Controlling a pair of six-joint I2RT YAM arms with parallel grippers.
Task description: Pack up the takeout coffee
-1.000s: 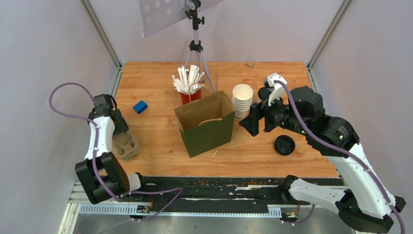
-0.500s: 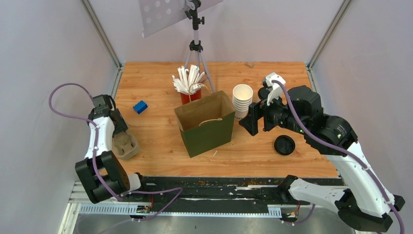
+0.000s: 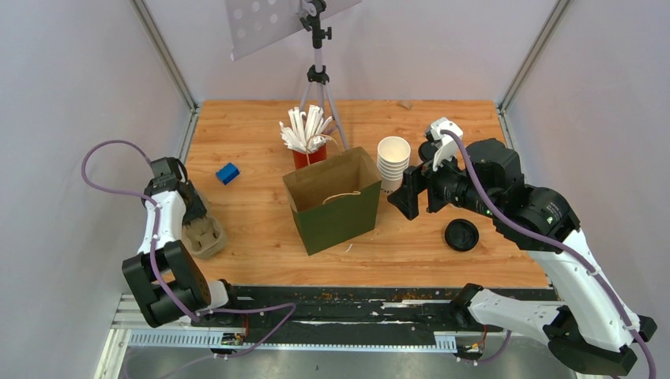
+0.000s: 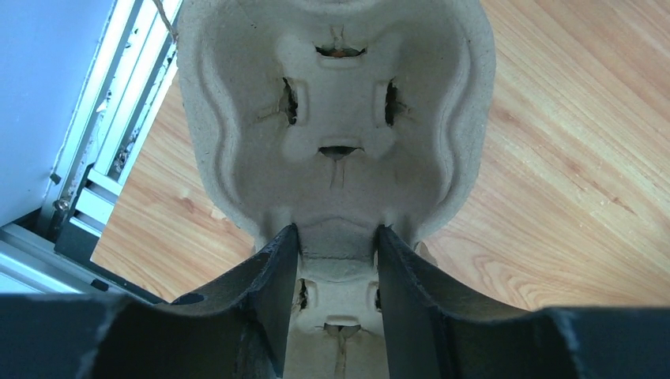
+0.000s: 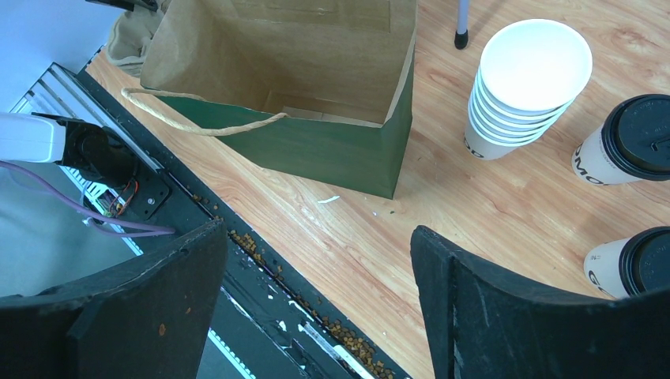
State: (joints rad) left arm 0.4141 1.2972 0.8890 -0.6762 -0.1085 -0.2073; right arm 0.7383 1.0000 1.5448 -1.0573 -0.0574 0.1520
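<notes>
The left claw (image 4: 336, 237) is closing on the cup tray (image 4: 336, 118) by the left edge. The right claw (image 5: 316, 237) hangs wide apart near the paper bag (image 5: 332, 150).

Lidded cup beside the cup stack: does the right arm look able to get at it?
Likely yes. The right gripper is open and close by; the lidded cup stands upright, apart from the cup stack and a second lidded cup, with nothing over it.

The whole table (image 3: 253, 237) is seen from above, behind the arms. The cup carrier (image 4: 340, 181) is viewed closely from the left wrist, the green bag (image 5: 340, 150), shared overhead, from the right.
</notes>
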